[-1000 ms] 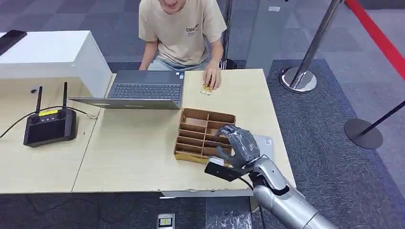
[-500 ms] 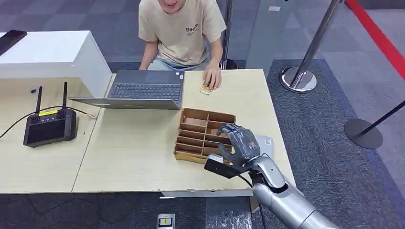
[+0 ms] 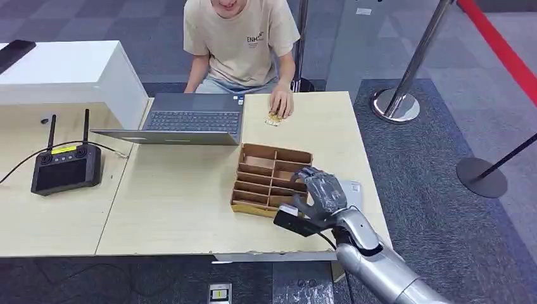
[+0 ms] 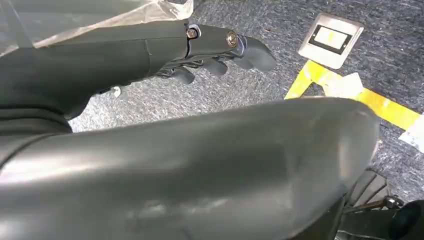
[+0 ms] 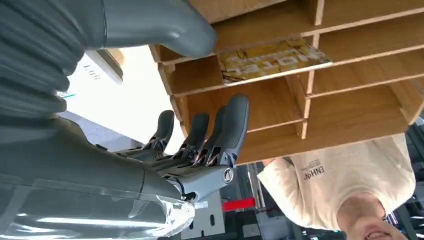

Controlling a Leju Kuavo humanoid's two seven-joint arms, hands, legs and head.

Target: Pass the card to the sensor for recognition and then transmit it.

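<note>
- The card point(image 5: 272, 61) leaned on edge in a compartment of the wooden tray point(image 3: 256, 170).
- The right hand point(image 3: 323, 192) hovered at the tray's near-right corner, fingers point(image 5: 231, 125) spread and empty.
- The left hand point(image 4: 210, 45) hung over the floor, fingers open, holding nothing.
- Risk: low dividers crowd the card; fingers might catch a wall and shove the tray.
- Open counter point(image 3: 177, 190) lay beside the tray; its edge ran near the wrist.
</note>
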